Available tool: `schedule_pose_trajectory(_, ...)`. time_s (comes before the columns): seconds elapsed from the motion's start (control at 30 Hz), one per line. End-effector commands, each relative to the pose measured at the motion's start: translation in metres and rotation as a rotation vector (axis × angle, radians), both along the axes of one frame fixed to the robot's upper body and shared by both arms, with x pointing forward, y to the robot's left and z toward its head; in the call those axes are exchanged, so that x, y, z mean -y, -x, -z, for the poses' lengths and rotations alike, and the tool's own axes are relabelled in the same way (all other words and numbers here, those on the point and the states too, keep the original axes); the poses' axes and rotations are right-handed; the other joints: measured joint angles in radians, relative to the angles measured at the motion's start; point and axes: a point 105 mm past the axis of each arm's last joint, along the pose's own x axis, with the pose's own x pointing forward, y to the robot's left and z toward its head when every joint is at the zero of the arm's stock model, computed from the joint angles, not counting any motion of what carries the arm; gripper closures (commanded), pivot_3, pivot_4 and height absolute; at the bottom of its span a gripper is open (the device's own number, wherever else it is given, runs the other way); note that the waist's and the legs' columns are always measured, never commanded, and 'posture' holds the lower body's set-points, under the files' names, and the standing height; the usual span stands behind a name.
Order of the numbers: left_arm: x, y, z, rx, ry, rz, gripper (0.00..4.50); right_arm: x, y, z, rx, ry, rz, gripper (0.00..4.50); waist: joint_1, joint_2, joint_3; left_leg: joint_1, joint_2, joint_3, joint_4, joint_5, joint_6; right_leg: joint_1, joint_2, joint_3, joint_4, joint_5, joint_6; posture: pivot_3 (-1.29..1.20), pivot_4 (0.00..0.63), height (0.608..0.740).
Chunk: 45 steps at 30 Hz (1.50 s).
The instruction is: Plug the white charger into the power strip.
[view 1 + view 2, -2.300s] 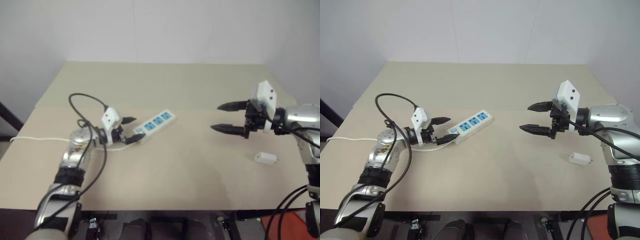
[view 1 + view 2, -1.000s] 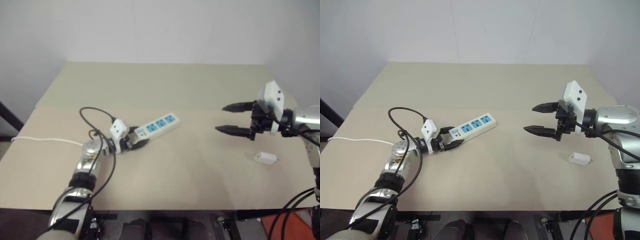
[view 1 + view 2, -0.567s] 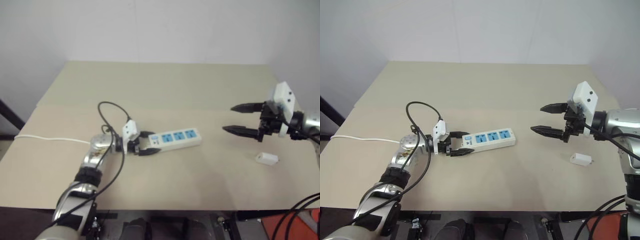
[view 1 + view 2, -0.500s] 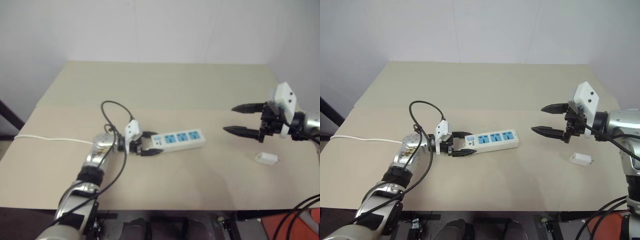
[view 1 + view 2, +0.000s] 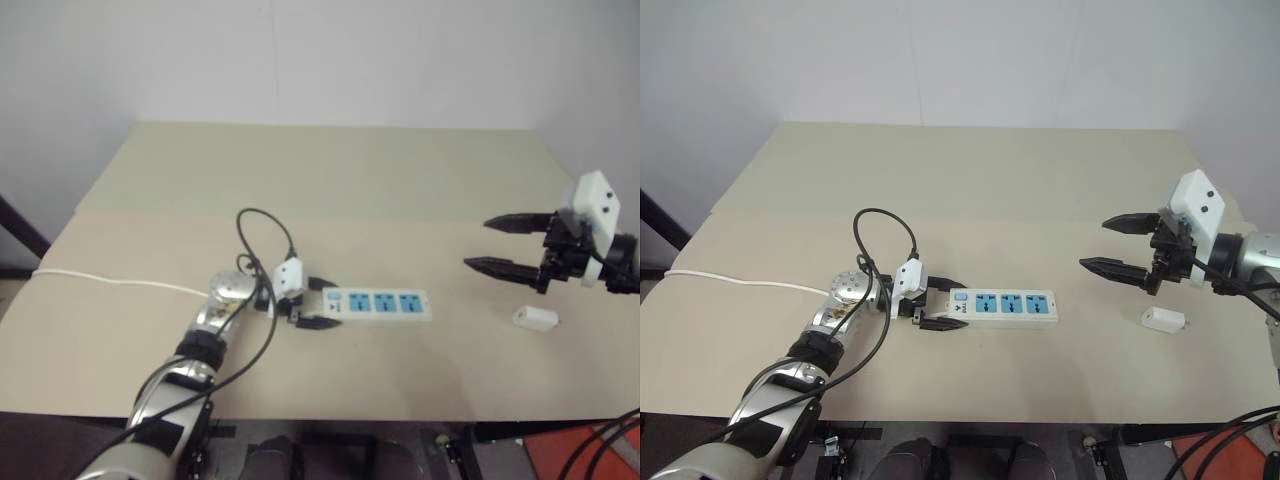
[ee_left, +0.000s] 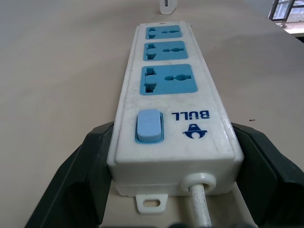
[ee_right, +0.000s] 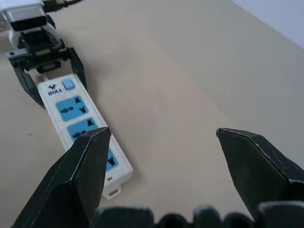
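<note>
While our left gripper (image 5: pixel 940 305) clamps switch end of power strip (image 5: pixel 1005 306) on table (image 5: pixel 970 180), our right gripper (image 5: pixel 1117 246) hangs spread wide above white charger (image 5: pixel 1163 320).

table (image 5: pixel 980 180): beige, matte | wall (image 5: pixel 940 60): plain white

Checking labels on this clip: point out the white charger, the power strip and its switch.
white charger (image 5: pixel 1163 320), right eye view, middle of its top face.
power strip (image 5: pixel 1005 306), right eye view, middle blue socket face.
switch (image 6: pixel 149 126), left wrist view, centre of the blue rocker.
</note>
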Motion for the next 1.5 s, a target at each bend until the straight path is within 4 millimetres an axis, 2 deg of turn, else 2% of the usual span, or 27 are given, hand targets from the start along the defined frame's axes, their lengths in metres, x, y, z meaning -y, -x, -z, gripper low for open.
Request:
schedule_pose_trajectory(0.03, 0.003, -0.002, 0.004, 0.020, -0.025, -0.015, 1.22, 0.016, 0.005, -0.015, 0.039, 0.028, 0.061, 0.29, 0.003, 0.000, 0.000, 0.000, 0.000, 0.000, 0.000, 0.000, 0.000, 0.000, 0.000, 0.000, 0.000, 0.000, 0.000, 0.00, 0.150, 0.740)
schedule_pose_trajectory(0.1, 0.003, -0.002, 0.005, 0.020, -0.024, -0.020, 1.22, 0.025, 0.006, -0.011, 0.007, 0.065, 0.091, 0.29, 0.003, 0.000, 0.000, 0.000, -0.001, 0.000, 0.001, 0.000, 0.001, 0.000, -0.001, 0.000, 0.000, 0.000, 0.000, 0.00, 0.150, 0.740)
schedule_pose_trajectory(0.2, 0.002, 0.000, 0.007, 0.013, -0.026, -0.018, 1.22, 0.048, 0.007, -0.003, -0.084, 0.210, 0.162, 0.29, 0.004, 0.000, 0.000, 0.000, -0.001, 0.000, 0.001, -0.001, 0.001, 0.000, -0.001, 0.000, -0.001, 0.000, 0.000, 0.00, 0.150, 0.740)
schedule_pose_trajectory(0.33, 0.003, 0.000, 0.008, 0.003, -0.021, -0.017, 1.22, 0.060, 0.008, -0.006, -0.194, 0.339, 0.180, 0.29, -0.005, 0.001, 0.000, 0.001, -0.001, 0.000, 0.001, -0.001, 0.001, 0.000, -0.001, 0.001, -0.001, 0.000, 0.000, 0.00, 0.150, 0.740)
schedule_pose_trajectory(0.43, 0.006, 0.001, 0.008, -0.005, -0.025, -0.005, 1.22, 0.067, 0.009, 0.001, -0.295, 0.476, 0.146, 0.29, -0.007, 0.001, -0.001, 0.001, 0.000, 0.000, 0.001, -0.001, 0.002, -0.001, -0.002, 0.002, -0.001, 0.000, 0.000, 0.00, 0.150, 0.740)
schedule_pose_trajectory(0.63, 0.014, 0.003, 0.007, -0.017, -0.030, 0.014, 1.22, 0.074, -0.006, 0.027, -0.392, 0.581, 0.111, 0.29, -0.007, 0.001, -0.001, -0.001, -0.001, 0.000, 0.002, -0.002, 0.003, -0.002, -0.003, 0.002, -0.002, 0.000, 0.001, 0.00, 0.150, 0.740)
schedule_pose_trajectory(0.83, 0.008, 0.002, 0.006, -0.016, -0.046, 0.005, 1.22, 0.084, -0.013, 0.055, -0.474, 0.679, 0.071, 0.29, -0.003, 0.001, -0.001, -0.002, -0.003, 0.000, 0.002, -0.001, 0.002, -0.003, -0.003, 0.001, -0.001, 0.000, 0.001, 0.00, 0.150, 0.740)
schedule_pose_trajectory(1.2, 0.003, 0.002, 0.008, -0.012, -0.050, -0.030, 1.22, 0.088, -0.028, 0.075, -0.500, 0.769, 0.029, 0.29, -0.014, 0.001, -0.001, -0.001, -0.002, 0.000, 0.002, -0.001, 0.001, -0.001, -0.002, 0.001, -0.001, 0.000, 0.001, 0.00, 0.150, 0.740)
schedule_pose_trajectory(1.5, 0.000, 0.004, 0.009, -0.015, -0.051, -0.045, 1.22, 0.089, -0.031, 0.088, -0.524, 0.799, 0.005, 0.29, -0.015, 0.001, -0.001, 0.000, -0.002, 0.000, 0.002, 0.000, 0.000, -0.001, -0.002, 0.001, -0.001, 0.000, 0.001, 0.00, 0.150, 0.740)
